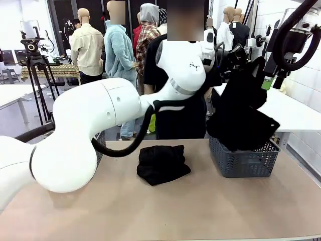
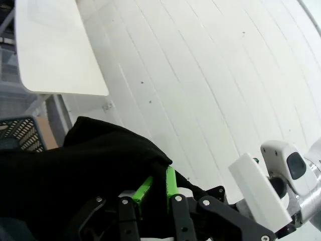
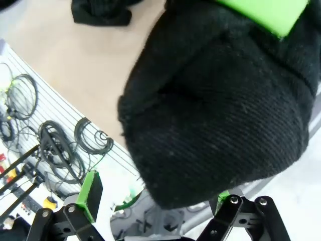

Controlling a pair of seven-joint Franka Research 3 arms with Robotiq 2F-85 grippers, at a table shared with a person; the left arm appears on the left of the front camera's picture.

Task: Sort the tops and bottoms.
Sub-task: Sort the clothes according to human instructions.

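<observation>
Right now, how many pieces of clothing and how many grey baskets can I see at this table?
Black garments: 2, the hanging garment pinched by the left fingers at the grey basket, and the folded garment lying on the table.
Grey baskets: 2, the grey basket on the right and the one on the left, partly hidden behind the arm.
Total: 4

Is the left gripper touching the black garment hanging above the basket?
Touching. The left wrist view shows the left gripper closed on the black garment, with cloth pinched between its green pads.
</observation>
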